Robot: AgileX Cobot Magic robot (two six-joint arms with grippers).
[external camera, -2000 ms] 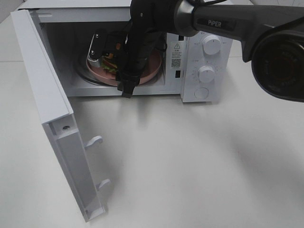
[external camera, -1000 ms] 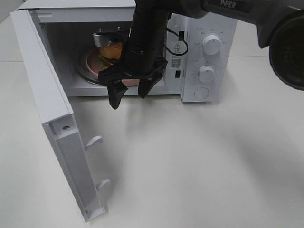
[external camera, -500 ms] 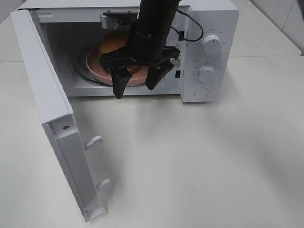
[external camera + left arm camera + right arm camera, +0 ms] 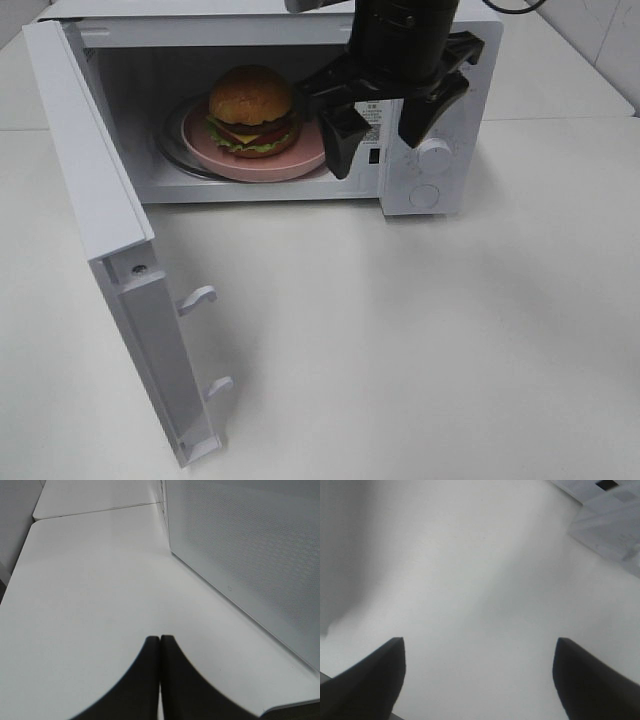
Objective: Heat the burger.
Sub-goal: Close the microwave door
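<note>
The burger [image 4: 252, 112], with a golden-brown bun, lettuce, cheese and tomato, sits on a pink plate [image 4: 300, 157] inside the open white microwave [image 4: 250, 22]. My right gripper [image 4: 382, 135] is open and empty, hanging in front of the microwave's control panel, to the right of the burger and outside the cavity. In the right wrist view its fingers [image 4: 367, 680] stand wide apart over bare table. My left gripper [image 4: 160, 645] is shut and empty, low over the table beside the microwave's perforated side wall [image 4: 250, 555]; it does not show in the exterior high view.
The microwave door [image 4: 95, 230] stands swung open at the left, its latch hooks [image 4: 200, 296] pointing right. Two white knobs [image 4: 436, 155] and a round button [image 4: 424, 196] are on the control panel. White table [image 4: 400, 350] spreads in front.
My right gripper has let go of the plate, pulled out of the microwave cavity, opened, and moved up and to the right. The burger and plate stay inside.
</note>
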